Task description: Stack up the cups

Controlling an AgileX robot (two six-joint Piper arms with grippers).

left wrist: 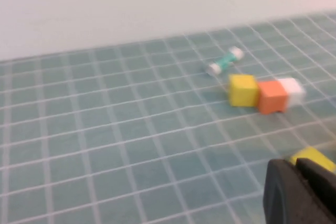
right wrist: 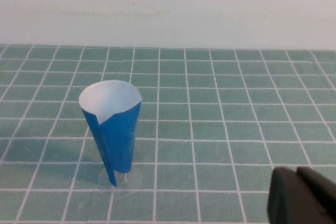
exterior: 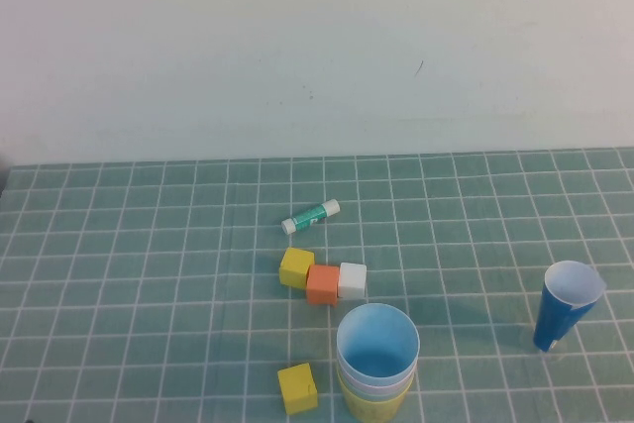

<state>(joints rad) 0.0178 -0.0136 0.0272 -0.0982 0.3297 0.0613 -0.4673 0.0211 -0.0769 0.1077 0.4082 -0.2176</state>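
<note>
The left gripper point(left wrist: 300, 192), dark fingers pressed together and holding nothing, hangs high over the green grid-lined cutting mat point(exterior: 139, 274), well away from a lone yellow cube point(left wrist: 314, 157). The right gripper point(right wrist: 302, 195), likewise pinched closed and empty, sits near the narrow dark blue paper cone cup with white inside point(right wrist: 113, 129). A plain white wall point(exterior: 297, 47) backs the mat. The nested stack of pastel paper cups point(exterior: 376, 362), light blue on top and yellow at the bottom, stands upright just right of that lone yellow cube, apart from both grippers and well left of the dark blue cup.
</note>
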